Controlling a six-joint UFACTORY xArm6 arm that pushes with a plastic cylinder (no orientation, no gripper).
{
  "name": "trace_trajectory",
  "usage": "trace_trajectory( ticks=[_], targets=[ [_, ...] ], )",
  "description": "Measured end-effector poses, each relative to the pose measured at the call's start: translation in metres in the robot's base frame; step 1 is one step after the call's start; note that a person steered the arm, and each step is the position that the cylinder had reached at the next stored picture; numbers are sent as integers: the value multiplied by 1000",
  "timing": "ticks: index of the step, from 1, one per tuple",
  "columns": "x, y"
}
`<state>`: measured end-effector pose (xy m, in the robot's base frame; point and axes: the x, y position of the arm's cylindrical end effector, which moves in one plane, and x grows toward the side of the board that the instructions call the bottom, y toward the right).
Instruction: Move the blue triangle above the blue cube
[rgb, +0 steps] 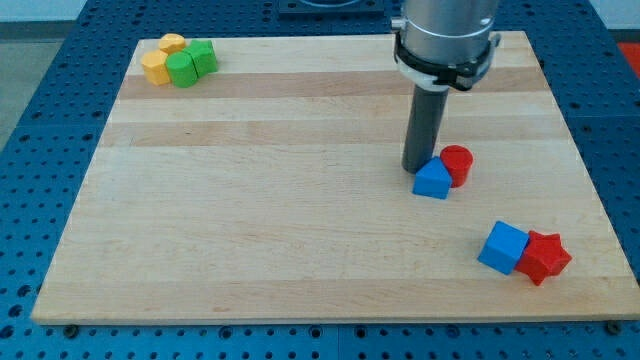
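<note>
The blue triangle (432, 180) lies on the wooden board (250, 220) at the view's right of centre, touching a red cylinder (457, 164) on its upper right. The blue cube (503, 247) lies lower right, touching a red star (545, 257) on its right. My tip (419, 167) is at the end of the dark rod, right at the triangle's upper left edge, seemingly touching it. The triangle sits up and to the left of the cube.
A cluster of two yellow blocks (158, 62) and two green blocks (192, 64) sits at the board's top left corner. The board's right edge runs close to the red star. A blue perforated table surrounds the board.
</note>
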<state>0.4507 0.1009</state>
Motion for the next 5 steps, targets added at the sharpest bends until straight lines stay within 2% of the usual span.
trace_trajectory(
  ticks=[3,5],
  targets=[
    [44,10],
    [47,31]
  ],
)
